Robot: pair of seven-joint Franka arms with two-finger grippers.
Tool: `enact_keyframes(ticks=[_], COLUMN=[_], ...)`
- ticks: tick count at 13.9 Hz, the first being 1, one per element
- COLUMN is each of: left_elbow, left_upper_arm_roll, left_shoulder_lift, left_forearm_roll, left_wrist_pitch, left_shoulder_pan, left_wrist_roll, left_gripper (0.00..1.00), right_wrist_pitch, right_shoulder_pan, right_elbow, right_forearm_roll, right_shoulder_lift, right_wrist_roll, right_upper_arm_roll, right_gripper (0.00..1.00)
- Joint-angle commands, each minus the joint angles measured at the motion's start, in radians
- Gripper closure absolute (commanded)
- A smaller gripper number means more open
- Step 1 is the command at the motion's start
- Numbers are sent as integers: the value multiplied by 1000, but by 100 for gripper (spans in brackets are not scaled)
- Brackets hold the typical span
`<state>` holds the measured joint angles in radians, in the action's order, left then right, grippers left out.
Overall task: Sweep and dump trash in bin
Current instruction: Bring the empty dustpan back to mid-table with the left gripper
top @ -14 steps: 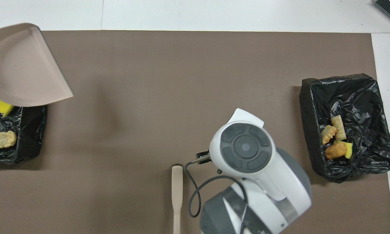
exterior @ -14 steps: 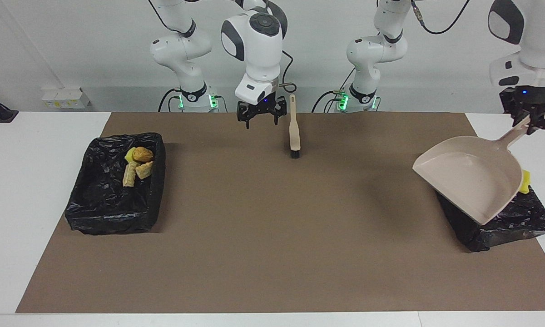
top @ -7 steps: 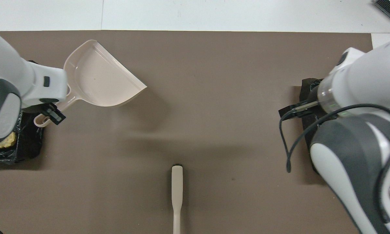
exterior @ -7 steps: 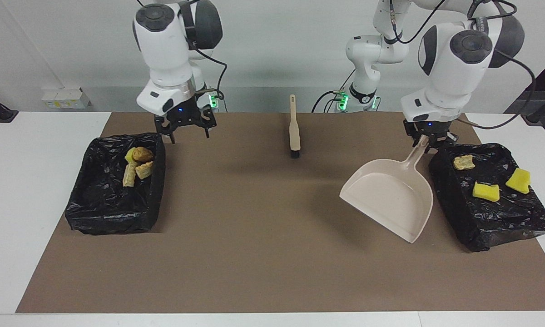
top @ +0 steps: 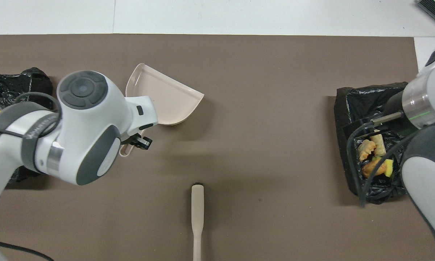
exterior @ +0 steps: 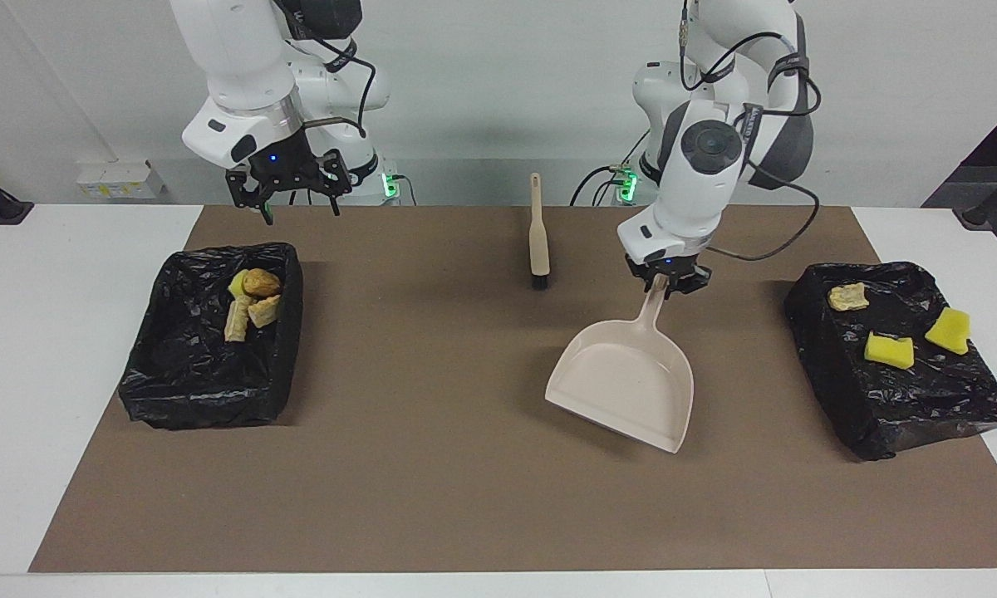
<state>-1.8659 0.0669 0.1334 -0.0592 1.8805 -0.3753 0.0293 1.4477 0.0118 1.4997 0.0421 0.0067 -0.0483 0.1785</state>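
Note:
The beige dustpan (exterior: 623, 382) (top: 163, 98) hangs tilted low over the middle of the brown mat, with nothing in it. My left gripper (exterior: 663, 282) (top: 137, 139) is shut on its handle. I cannot tell whether the front lip touches the mat. My right gripper (exterior: 287, 195) is open with nothing in it, in the air beside the bin (exterior: 191, 399) (top: 351, 105) at the right arm's end. That bin holds several trash scraps (exterior: 249, 303) (top: 373, 159). The bin (exterior: 922, 407) at the left arm's end holds two yellow sponge chunks (exterior: 889, 349) and a bread piece (exterior: 847, 296).
The beige brush (exterior: 537, 237) (top: 197, 214) lies on the mat midway between the two arm bases, bristles pointing away from the robots. White table (exterior: 50, 332) surrounds the brown mat (exterior: 432, 465). In the overhead view the left arm covers most of its bin (top: 18, 78).
My left gripper has carried the dustpan from over the bin at its end toward the middle of the mat and lowered it. My right gripper has swung toward its own end and risen.

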Motion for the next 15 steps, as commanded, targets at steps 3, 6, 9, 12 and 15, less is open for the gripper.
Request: enact_keyframes(ticks=[3, 6, 9, 12, 15], left_elbow=[-125, -134, -134, -115, -98], left_upper_arm_roll=[-21, -21, -19, -19, -21], left_shoulder_lift=[-15, 9, 11, 47, 71], left_forearm_roll=[33, 35, 120, 148, 148], left_wrist_pitch=[158, 189, 219, 247, 240], left_shoulder_pan=[-76, -114, -149, -206, -228], left_wrist_roll=[-173, -279, -359, -475, -483], left_gripper=[100, 100, 100, 100, 100], right_wrist_pitch=[-75, -75, -76, -82, -76], right_shoulder_pan=[25, 25, 27, 28, 28], right_elbow=[-13, -13, -13, -13, -13], right_forearm_roll=[-33, -30, -27, -31, -45], right_shoulder_lift=[-67, -74, -77, -79, -93], right_wrist_roll=[4, 62, 79, 81, 100], right_upper_arm_roll=[-34, -31, -34, -40, -60], right_gripper=[0, 0, 0, 0, 0])
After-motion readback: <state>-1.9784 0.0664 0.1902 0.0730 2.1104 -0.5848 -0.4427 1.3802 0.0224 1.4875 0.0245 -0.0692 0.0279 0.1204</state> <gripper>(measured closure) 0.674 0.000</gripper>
